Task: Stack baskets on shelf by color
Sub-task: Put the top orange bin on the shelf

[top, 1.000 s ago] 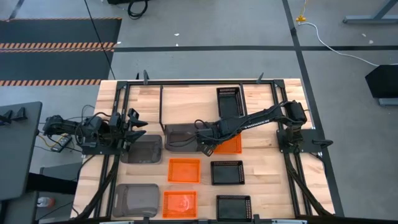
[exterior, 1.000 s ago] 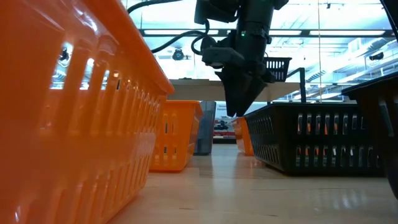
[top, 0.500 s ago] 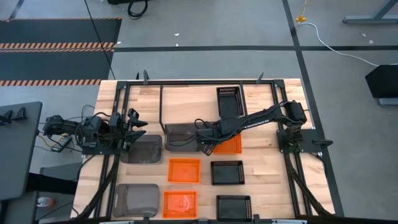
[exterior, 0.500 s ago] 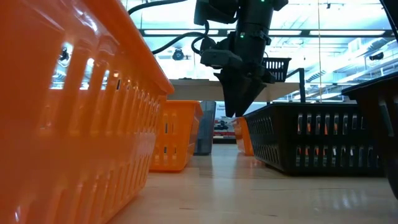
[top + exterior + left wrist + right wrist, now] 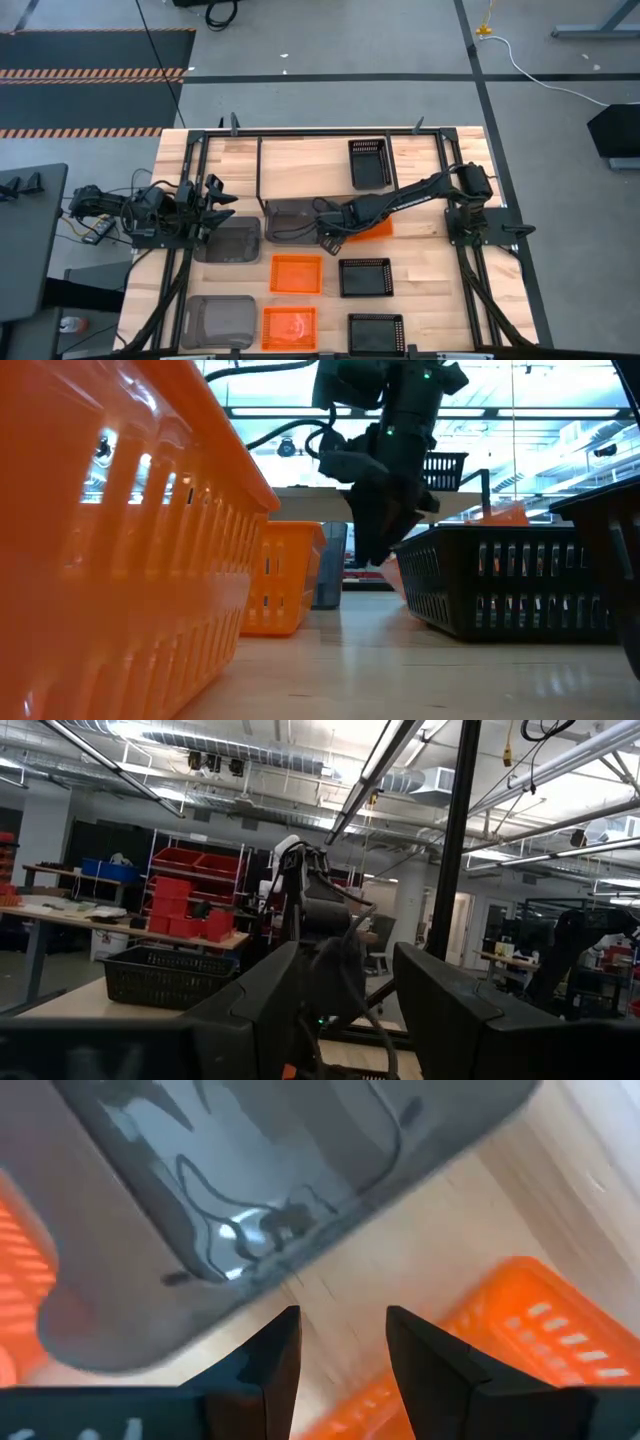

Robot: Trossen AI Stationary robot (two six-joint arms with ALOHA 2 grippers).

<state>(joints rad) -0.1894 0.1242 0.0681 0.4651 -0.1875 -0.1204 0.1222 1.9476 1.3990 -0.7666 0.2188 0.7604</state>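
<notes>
The right hand (image 5: 333, 236), fingers parted and empty, hangs over the orange basket (image 5: 372, 231) lying mid-tabletop beside a grey basket (image 5: 290, 220) (the left hand (image 5: 215, 205) waits apart, also parted): likely light, stiff, slick plastic, best pinched by its thin rim.

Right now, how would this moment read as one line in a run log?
phase: picking orange basket | right gripper: at its rim, basket tilted, jaws open | left gripper: parked at table's left edge, open | shelf: one black basket
</notes>
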